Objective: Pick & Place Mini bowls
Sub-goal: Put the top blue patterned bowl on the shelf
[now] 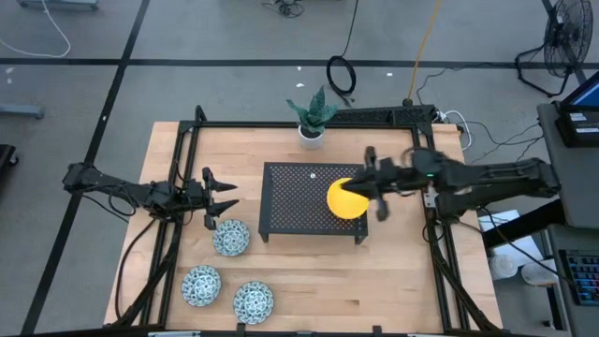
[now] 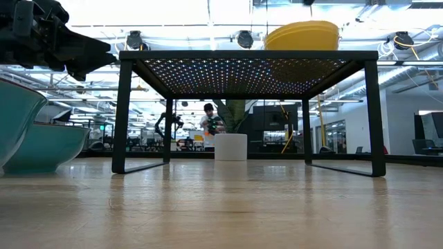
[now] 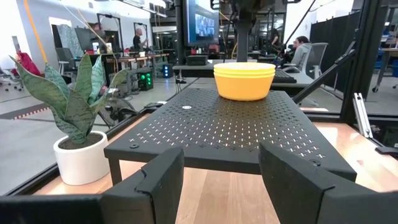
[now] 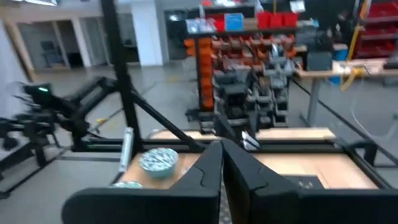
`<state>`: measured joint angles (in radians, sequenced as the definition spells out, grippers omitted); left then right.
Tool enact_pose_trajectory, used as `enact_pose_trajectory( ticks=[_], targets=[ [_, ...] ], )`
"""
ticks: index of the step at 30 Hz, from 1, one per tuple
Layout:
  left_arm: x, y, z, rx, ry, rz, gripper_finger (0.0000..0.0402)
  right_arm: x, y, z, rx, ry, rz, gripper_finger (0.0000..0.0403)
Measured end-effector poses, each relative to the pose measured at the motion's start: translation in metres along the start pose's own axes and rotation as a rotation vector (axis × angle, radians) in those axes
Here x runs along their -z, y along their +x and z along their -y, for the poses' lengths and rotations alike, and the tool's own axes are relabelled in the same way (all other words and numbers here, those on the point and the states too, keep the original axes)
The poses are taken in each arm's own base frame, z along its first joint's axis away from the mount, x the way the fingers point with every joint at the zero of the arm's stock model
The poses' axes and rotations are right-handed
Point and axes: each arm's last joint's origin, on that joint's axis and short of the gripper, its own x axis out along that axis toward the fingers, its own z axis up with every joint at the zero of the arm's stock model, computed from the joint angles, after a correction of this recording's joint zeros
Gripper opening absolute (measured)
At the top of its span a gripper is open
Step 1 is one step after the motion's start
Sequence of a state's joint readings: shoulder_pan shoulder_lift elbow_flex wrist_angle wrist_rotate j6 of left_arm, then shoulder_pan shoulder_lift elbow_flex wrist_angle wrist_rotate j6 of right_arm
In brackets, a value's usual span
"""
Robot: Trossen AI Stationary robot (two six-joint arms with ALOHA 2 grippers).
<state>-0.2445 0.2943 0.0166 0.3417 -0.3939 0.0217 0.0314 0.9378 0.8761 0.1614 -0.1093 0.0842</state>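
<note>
While the yellow bowls [image 1: 347, 199] sit stacked on the black perforated stand [image 1: 292, 195], three patterned bowls [image 1: 230, 237] remain on the surface [image 1: 374, 281]. Right tool [image 1: 372, 185], fully closed and empty, hovers over the stack; left tool [image 1: 227, 198] gapes empty near the patterned bowls.

In the high view the right gripper [image 1: 368, 187] covers part of the yellow bowls [image 1: 346, 199], so how many are stacked cannot be counted there. In the low view the patterned bowls [image 2: 28, 138] at the left are cut by the picture's edge. The right wrist view is blurred, but the patterned bowl [image 4: 158, 160] still shows its pattern.
</note>
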Motion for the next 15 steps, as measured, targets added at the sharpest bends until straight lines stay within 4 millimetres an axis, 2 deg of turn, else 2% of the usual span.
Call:
enact_pose_trajectory(
  ticks=[3,6,10,15],
  targets=[
    [0.000,0.000,0.000,0.000,0.000,0.000,0.0212,-0.010,-0.026,-0.009,-0.031,-0.034,0.016,0.0001],
    [0.000,0.000,0.000,0.000,0.000,0.000,0.0212,-0.009,-0.049,-0.015,-0.053,-0.038,-0.004,0.0001],
    [0.000,0.000,0.000,0.000,0.000,0.000,0.0212,0.017,-0.067,-0.020,-0.094,0.011,-0.009,0.0001],
    [0.000,0.000,0.000,0.000,0.000,0.000,0.0212,0.058,-0.073,-0.024,-0.152,-0.023,0.003,0.0001]
  ],
)
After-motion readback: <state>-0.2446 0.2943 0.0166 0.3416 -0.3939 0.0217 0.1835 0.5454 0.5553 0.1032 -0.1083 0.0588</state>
